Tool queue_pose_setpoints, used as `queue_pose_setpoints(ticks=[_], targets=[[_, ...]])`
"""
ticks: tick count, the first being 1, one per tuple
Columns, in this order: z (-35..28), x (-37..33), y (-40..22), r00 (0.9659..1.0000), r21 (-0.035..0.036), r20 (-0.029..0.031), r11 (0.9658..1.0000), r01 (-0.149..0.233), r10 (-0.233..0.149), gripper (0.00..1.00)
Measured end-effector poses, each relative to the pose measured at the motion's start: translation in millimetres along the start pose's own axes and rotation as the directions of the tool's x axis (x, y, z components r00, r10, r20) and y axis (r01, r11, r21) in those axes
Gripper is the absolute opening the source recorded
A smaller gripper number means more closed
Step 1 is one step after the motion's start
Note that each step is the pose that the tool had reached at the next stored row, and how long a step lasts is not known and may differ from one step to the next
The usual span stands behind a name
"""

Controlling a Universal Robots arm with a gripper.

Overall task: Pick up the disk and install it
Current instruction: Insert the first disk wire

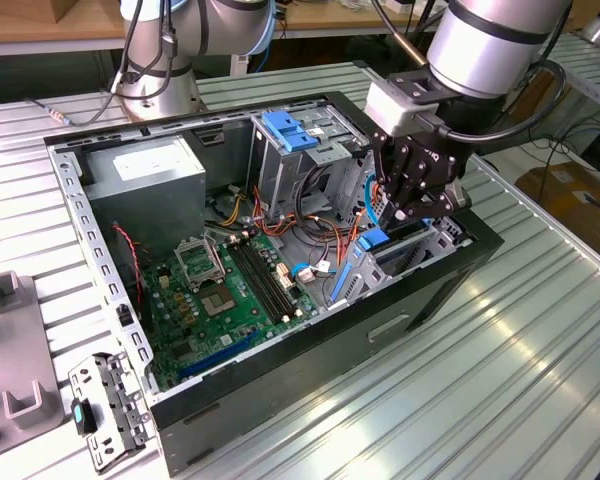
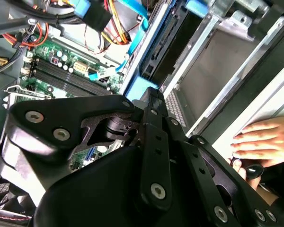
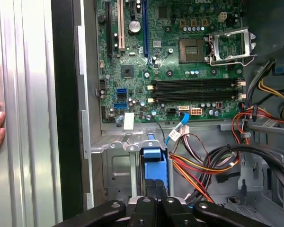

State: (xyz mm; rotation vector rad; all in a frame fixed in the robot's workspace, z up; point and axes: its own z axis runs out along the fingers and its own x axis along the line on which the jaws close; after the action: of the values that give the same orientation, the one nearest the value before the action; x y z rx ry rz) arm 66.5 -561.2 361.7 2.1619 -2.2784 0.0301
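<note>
arm (image 1: pixel 490 40): silver-grey tube, black cables | wrist block (image 1: pixel 405 100): pale grey | claw (image 1: pixel 398 212): black linkage (silver screw heads)

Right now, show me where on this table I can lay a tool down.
Free: the ribbed table at the exterior view's right of the case. Crowded: the exterior view's left, with the bracket, and the cables inside it.
</note>
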Motion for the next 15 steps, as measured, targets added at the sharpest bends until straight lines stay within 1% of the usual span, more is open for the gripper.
queue_pose_setpoints(ticks=[2, 4, 5, 7, 8, 10, 12, 14, 15], targets=[[0.4, -0.4, -6.4, 1.0000, 0.0000, 0.0000, 1.0000, 0.000, 0.000, 0.11], [0.7, -0.6, -9.9, 1.0000, 0.0000, -0.0004, 1.0000, 0.000, 0.000, 0.11], [0.6, -0.7, -10.4, 1.0000, 0.0000, -0.0007, 1.0000, 0.002, -0.002, 0.11], [0.1, -0.5, -11.1, 0.9997, 0.0000, -0.0006, 0.9997, 0.025, -0.025, 0.11], [-0.9, -0.5, -11.3, 0.9996, -0.0005, -0.0005, 0.9996, 0.029, -0.029, 0.11], [-3.6, -0.6, -12.0, 0.9995, -0.0021, -0.0006, 0.9995, 0.031, -0.031, 0.11], [-3.7, -0.8, -14.1, 0.9995, -0.0041, -0.0005, 0.9995, 0.031, -0.031, 0.11], [-3.7, -1.3, -19.4, 0.9995, -0.0060, -0.0007, 0.9995, 0.031, -0.031, 0.11], [-3.7, -1.7, -25.2, 0.9995, -0.0080, -0.0008, 0.9995, 0.031, -0.031, 0.11]])
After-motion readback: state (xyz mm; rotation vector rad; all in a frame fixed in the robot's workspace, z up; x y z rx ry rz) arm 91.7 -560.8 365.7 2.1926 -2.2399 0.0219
